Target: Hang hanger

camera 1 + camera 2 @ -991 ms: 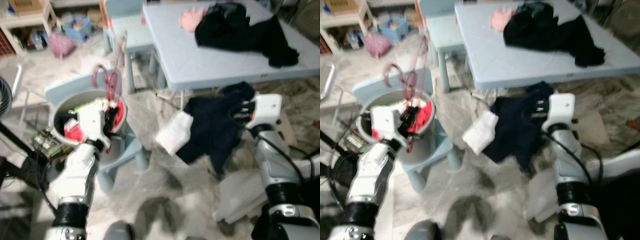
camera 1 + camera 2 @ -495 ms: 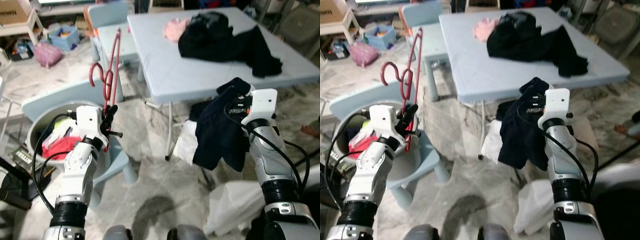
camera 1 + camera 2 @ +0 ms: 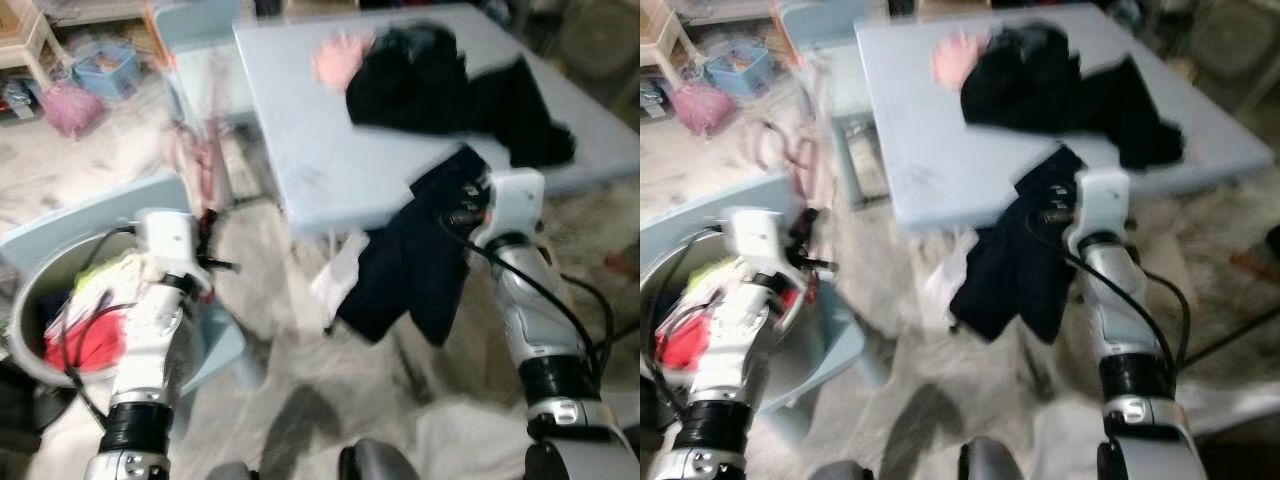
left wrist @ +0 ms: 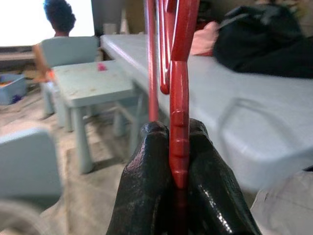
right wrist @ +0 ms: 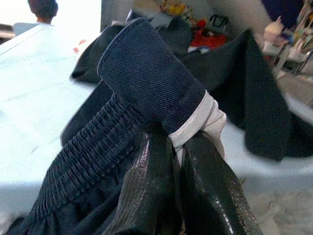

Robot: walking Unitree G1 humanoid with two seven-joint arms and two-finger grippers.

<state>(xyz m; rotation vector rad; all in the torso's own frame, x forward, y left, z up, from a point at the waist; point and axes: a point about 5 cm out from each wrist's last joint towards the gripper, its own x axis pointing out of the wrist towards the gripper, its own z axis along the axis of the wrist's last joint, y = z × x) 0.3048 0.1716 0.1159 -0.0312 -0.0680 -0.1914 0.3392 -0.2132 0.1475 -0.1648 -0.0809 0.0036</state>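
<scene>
Fingers (image 4: 146, 196) of left gripper (image 4: 178, 161) pinch red hanger (image 4: 178, 122), held upright beside the grey basket (image 3: 25, 300) of laundry. Right gripper (image 5: 176, 161) fingers clamp navy garment (image 5: 146, 83) at its waistband; cloth hangs against the edge of the light blue table (image 3: 300, 150), where black clothes (image 3: 450, 80) lie.

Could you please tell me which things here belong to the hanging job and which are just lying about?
In use:
- red hangers, pinched in the left end effector
- dark garment, gripped by the right end effector

Lying about:
- table
- black clothes
- pink cloth
- laundry bucket
- small chairs
</scene>
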